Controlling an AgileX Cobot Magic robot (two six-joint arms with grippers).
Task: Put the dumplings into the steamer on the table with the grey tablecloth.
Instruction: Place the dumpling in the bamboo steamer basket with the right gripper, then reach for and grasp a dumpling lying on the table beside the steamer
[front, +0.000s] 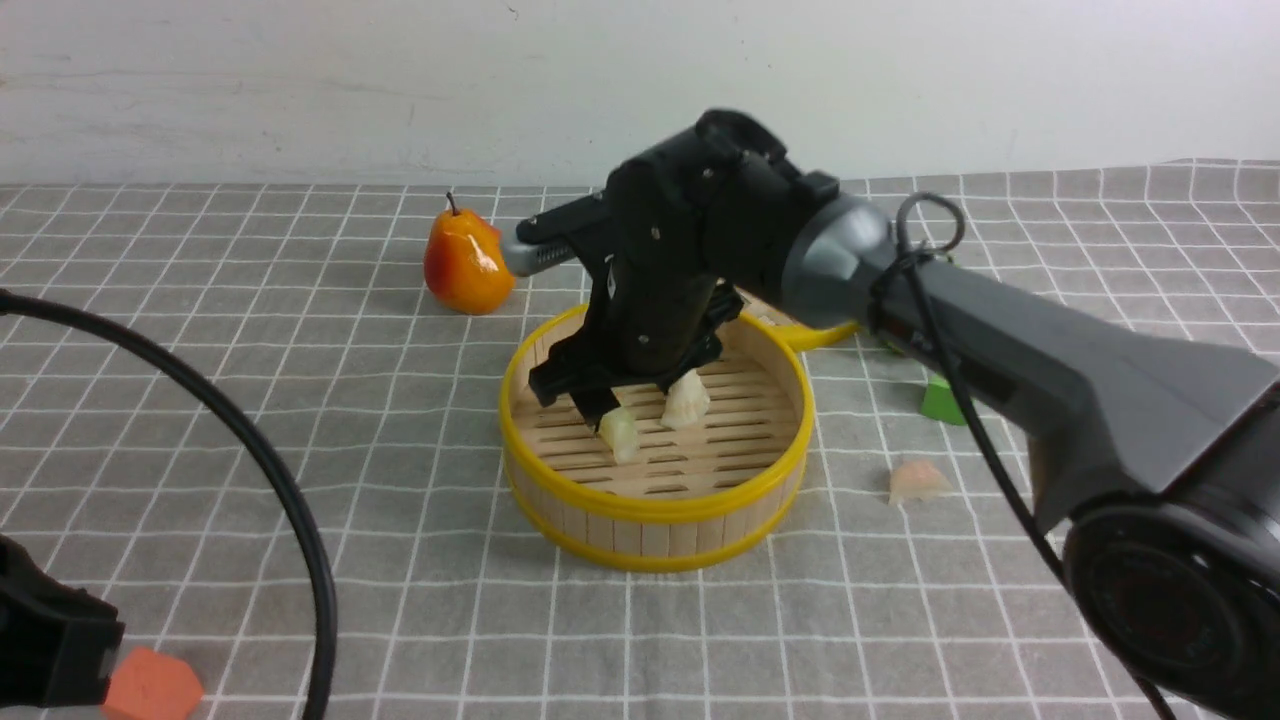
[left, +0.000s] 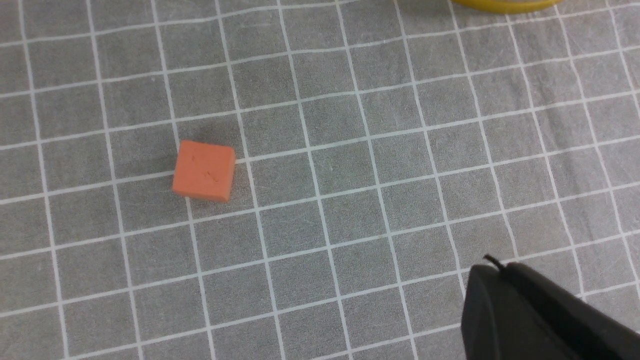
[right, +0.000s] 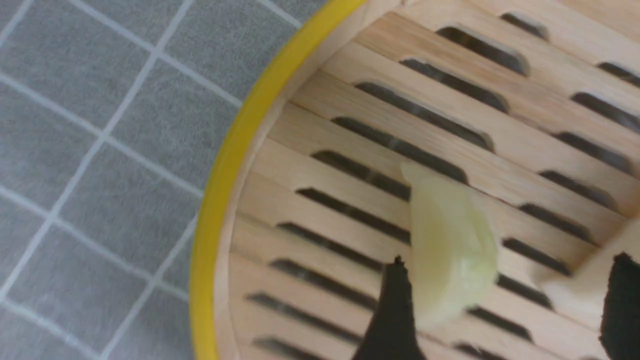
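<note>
The steamer (front: 650, 510), a round bamboo basket with yellow rims, stands mid-table on the grey tablecloth (front: 300, 400). My right gripper (front: 645, 400) reaches down into it and is open, its jaws wide apart. In the right wrist view a pale yellow-green dumpling (right: 450, 250) lies on the slats against one finger of the right gripper (right: 507, 280). A whitish dumpling (right: 575, 295) sits by the other finger. Both dumplings, the yellow-green one (front: 620, 433) and the whitish one (front: 686, 400), rest on the steamer floor. A pink-orange dumpling (front: 918, 482) lies on the cloth right of the steamer. My left gripper (left: 492, 270) is shut and empty.
A pear (front: 466, 262) stands behind the steamer to the left. A green cube (front: 943, 400) and a yellow-rimmed lid (front: 820, 335) lie behind my right arm. An orange-red block (front: 150, 688) lies near the front left by my left arm, and a black cable (front: 280, 480) arcs above it.
</note>
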